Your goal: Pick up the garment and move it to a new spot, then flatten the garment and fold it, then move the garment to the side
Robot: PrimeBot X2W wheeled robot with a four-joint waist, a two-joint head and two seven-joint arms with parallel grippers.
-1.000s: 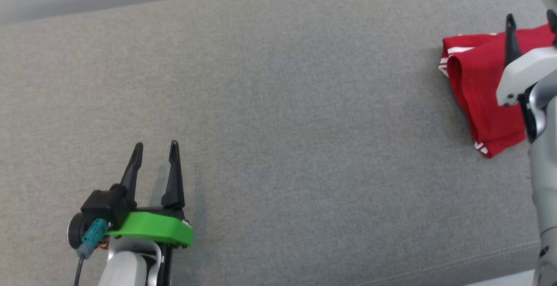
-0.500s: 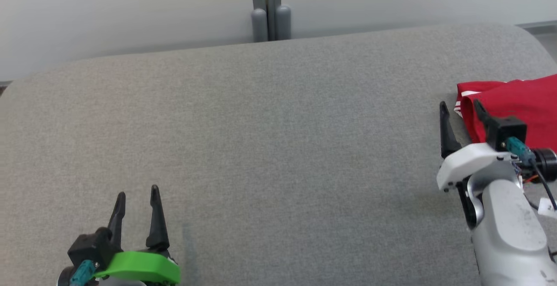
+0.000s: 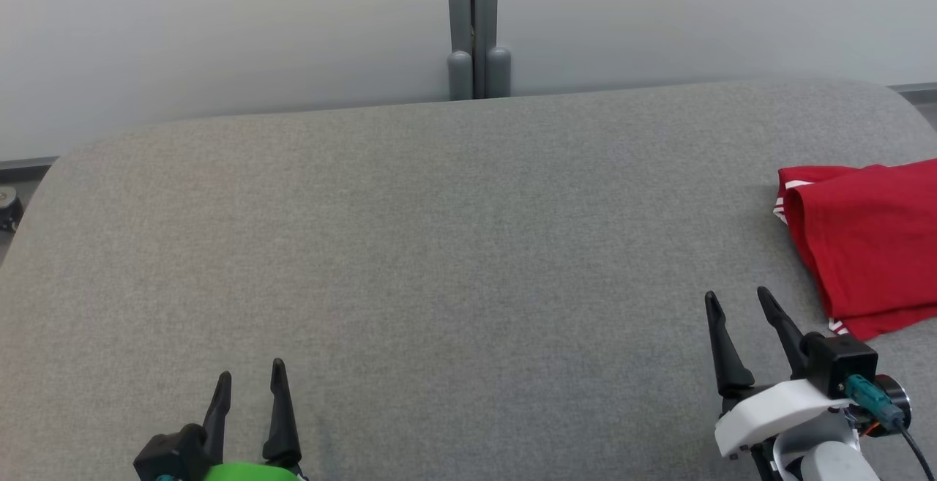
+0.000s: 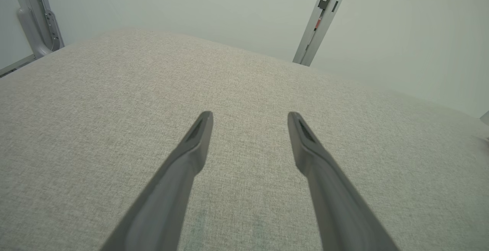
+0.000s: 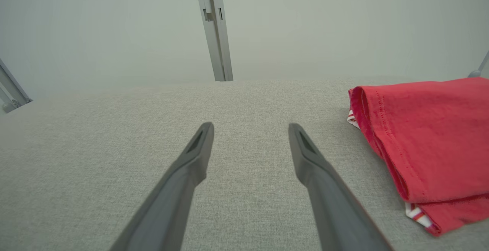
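Head view: red garment (image 3: 871, 243) folded, white-striped trim.

no readable text, labels or numbers anywhere

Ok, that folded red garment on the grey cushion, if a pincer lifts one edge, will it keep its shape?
Probably not: the red garment is thin cloth in soft rounded folds, so its layers would likely sag open. It looks light. Pushed, it may bunch, since the grey cushion is textured fabric.
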